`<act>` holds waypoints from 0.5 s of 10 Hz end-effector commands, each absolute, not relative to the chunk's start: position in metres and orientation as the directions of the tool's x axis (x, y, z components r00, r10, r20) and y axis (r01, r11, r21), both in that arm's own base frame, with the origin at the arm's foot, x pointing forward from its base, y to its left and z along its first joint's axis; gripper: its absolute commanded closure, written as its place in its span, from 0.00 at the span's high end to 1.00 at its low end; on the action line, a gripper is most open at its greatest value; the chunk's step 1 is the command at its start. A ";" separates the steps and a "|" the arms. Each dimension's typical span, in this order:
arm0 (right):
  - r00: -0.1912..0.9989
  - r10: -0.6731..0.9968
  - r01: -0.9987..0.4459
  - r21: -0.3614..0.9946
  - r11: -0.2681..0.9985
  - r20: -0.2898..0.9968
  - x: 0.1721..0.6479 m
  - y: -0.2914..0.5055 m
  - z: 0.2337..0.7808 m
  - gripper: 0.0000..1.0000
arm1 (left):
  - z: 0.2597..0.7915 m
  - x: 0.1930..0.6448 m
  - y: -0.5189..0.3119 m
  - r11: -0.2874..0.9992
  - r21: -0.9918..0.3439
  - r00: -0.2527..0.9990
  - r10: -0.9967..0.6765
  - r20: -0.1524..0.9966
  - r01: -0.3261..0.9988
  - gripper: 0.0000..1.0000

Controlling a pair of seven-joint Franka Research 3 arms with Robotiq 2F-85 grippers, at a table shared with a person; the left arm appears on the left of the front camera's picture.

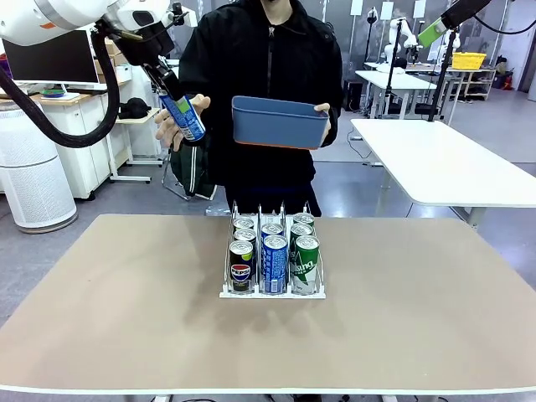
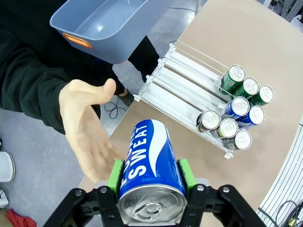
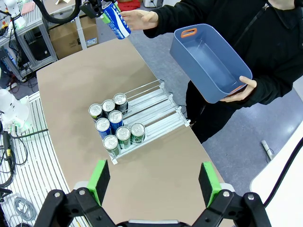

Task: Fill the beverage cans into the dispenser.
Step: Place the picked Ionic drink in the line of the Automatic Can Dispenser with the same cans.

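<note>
Dispenser (image 1: pixel 272 289) sitting mid-table, eight cans (image 1: pixel 275 261) queued | left gripper (image 2: pixel 151 177) clamping blue can (image 2: pixel 150 168) beside person's open hand (image 2: pixel 87 135) | right gripper (image 3: pixel 154 182) gaping empty | risk: can clipping wire dividers, toppling.

I read "SWEAT" in white capitals down the blue can (image 2: pixel 150 163) clamped between my left fingers (image 2: pixel 115 174). At the dispenser's (image 1: pixel 274 292) six o'clock end, the dark can (image 1: pixel 241 268) at nine o'clock carries the Pepsi globe. The green can's (image 1: pixel 306 264) white lettering is too small for me to read.

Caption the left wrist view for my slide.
Left hand grips a blue can beside a person's open palm, above the can rack.
</note>
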State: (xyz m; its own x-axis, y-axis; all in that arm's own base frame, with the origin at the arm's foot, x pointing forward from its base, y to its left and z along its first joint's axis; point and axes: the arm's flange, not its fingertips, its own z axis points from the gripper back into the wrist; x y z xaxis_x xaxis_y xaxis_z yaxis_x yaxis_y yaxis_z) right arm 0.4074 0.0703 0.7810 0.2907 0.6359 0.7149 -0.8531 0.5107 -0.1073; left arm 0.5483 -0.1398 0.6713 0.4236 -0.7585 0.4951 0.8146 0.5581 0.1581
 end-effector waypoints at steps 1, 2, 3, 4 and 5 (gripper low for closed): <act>0.293 0.637 -0.857 -0.100 0.506 0.713 0.407 0.069 0.780 1.00 | 0.675 0.547 -0.136 0.549 0.173 0.410 -0.767 0.494 0.818 0.00; 0.293 0.637 -0.857 -0.100 0.506 0.713 0.407 0.069 0.780 1.00 | 0.675 0.547 -0.136 0.549 0.173 0.410 -0.767 0.494 0.818 0.00; 0.293 0.637 -0.857 -0.100 0.506 0.713 0.407 0.069 0.780 1.00 | 0.675 0.547 -0.136 0.549 0.173 0.410 -0.767 0.494 0.818 0.00; 0.293 0.637 -0.857 -0.100 0.506 0.713 0.407 0.069 0.780 1.00 | 0.675 0.547 -0.136 0.549 0.173 0.410 -0.767 0.494 0.818 0.00; 0.293 0.637 -0.857 -0.100 0.506 0.713 0.407 0.069 0.780 1.00 | 0.675 0.547 -0.136 0.549 0.173 0.410 -0.767 0.494 0.818 0.00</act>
